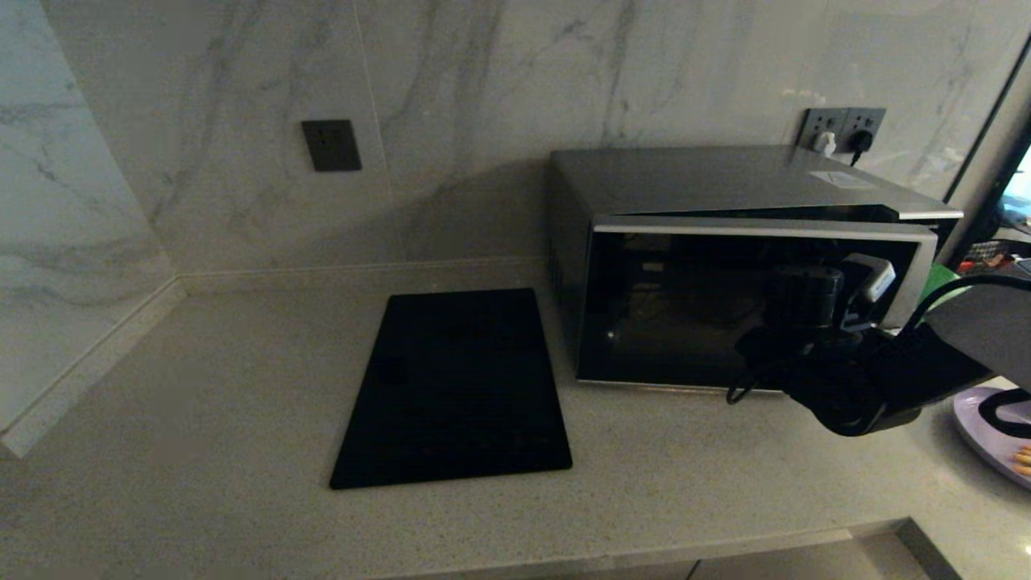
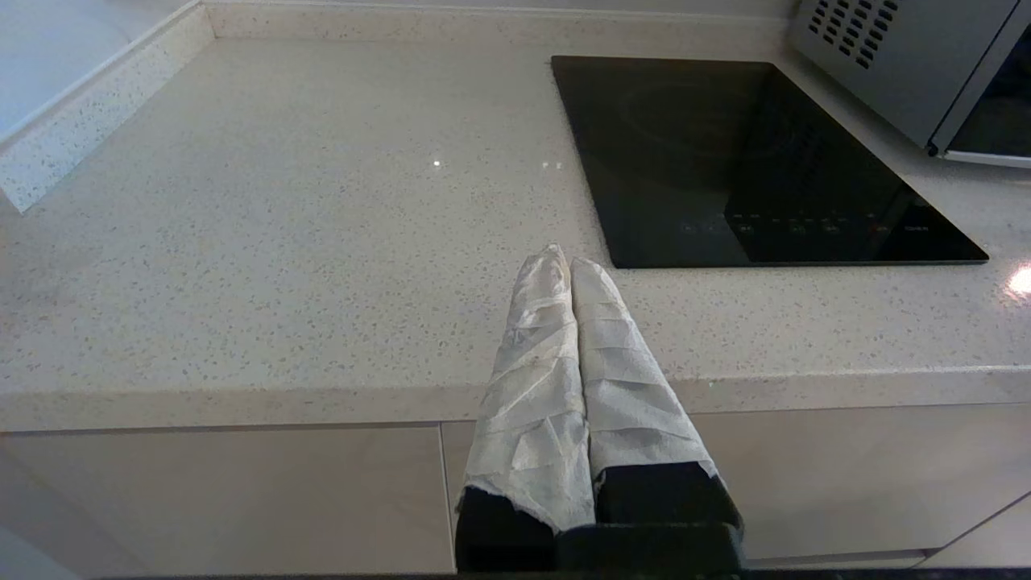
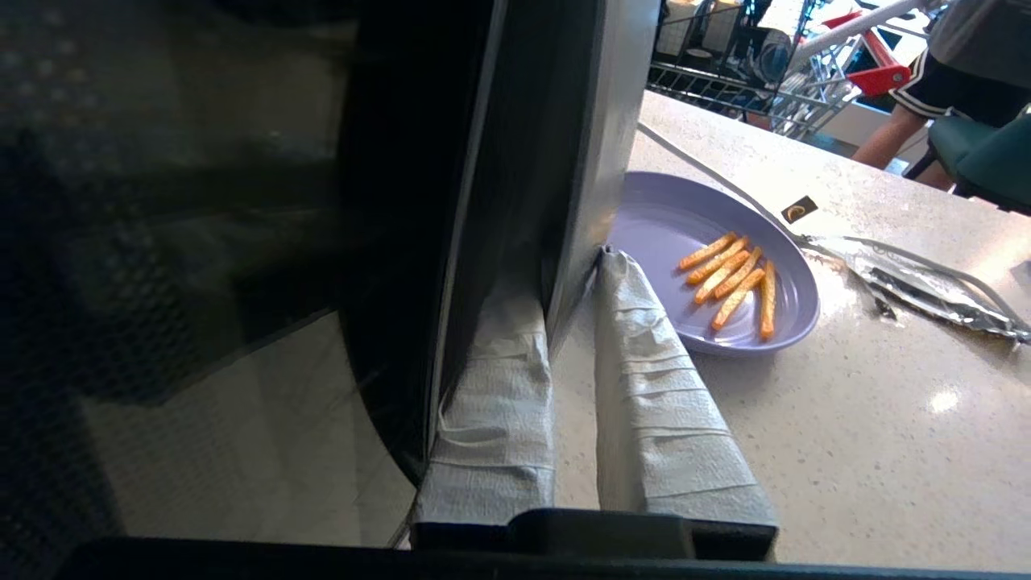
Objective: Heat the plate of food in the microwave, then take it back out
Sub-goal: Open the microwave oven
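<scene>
The microwave (image 1: 725, 181) stands at the back right of the counter, its dark glass door (image 1: 685, 322) slightly ajar at the right side. My right gripper (image 3: 564, 282) is at that free edge of the door (image 3: 523, 161). Its taped fingers (image 3: 652, 387) straddle the edge, one on each face, shut on it. The lavender plate of food (image 3: 668, 234) rests on the counter just right of the microwave, with several orange fries (image 3: 733, 278) on it. Only its left part shows in the head view. My left gripper (image 2: 564, 262) hangs shut and empty over the counter's front edge.
A flat black rectangular panel (image 1: 455, 387) lies on the counter left of the microwave. Wall sockets (image 1: 842, 129) with plugs sit behind the microwave. A foil wrapper (image 3: 926, 282) and a white cable (image 3: 725, 185) lie beyond the plate. The counter's front edge (image 2: 322, 395) is near.
</scene>
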Robot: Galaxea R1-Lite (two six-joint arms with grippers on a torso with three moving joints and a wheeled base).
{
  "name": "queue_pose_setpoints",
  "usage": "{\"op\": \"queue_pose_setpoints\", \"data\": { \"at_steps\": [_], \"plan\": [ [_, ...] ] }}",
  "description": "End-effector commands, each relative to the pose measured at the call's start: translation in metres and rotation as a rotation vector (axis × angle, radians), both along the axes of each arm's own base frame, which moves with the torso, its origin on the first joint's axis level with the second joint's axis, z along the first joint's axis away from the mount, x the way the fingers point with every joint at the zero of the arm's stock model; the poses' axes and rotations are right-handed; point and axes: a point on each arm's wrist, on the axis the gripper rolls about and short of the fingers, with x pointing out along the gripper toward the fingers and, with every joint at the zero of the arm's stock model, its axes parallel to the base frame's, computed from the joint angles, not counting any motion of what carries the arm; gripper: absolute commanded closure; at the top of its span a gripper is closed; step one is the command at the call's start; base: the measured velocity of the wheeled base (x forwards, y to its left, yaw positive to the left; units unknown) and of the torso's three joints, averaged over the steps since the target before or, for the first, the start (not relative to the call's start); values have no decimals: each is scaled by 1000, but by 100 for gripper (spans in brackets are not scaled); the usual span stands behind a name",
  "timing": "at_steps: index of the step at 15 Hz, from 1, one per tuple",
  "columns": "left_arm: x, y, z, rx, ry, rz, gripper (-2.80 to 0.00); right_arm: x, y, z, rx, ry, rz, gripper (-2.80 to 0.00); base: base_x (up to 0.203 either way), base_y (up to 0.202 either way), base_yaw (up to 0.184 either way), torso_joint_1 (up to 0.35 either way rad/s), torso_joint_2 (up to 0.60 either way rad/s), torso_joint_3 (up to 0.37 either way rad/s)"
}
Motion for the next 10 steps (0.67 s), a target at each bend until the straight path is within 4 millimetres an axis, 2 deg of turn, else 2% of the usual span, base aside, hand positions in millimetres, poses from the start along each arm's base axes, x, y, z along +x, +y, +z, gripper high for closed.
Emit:
{"op": "queue_pose_setpoints", "data": {
  "at_steps": [1, 3, 4, 8, 10],
  "plan": [
    [0, 0, 0, -1, 1, 0, 0, -6, 1, 4, 5, -3, -2, 0, 0, 0, 0, 0, 0, 0],
    [0, 0, 0, -1, 1, 1, 0, -9, 4, 0, 14, 1, 3, 0, 0, 0, 0, 0, 0, 0],
    [0, 0, 0, -1, 1, 1, 0, -11, 4, -3, 18, 4, 3, -280, 0, 0, 0, 0, 0, 0],
    [0, 0, 0, -1, 0, 0, 0, -18, 11, 4, 26, 4, 29, -280, 0, 0, 0, 0, 0, 0],
    [0, 0, 0, -1, 1, 1, 0, -26, 22, 16, 33, -23, 63, -280, 0, 0, 0, 0, 0, 0]
  ]
}}
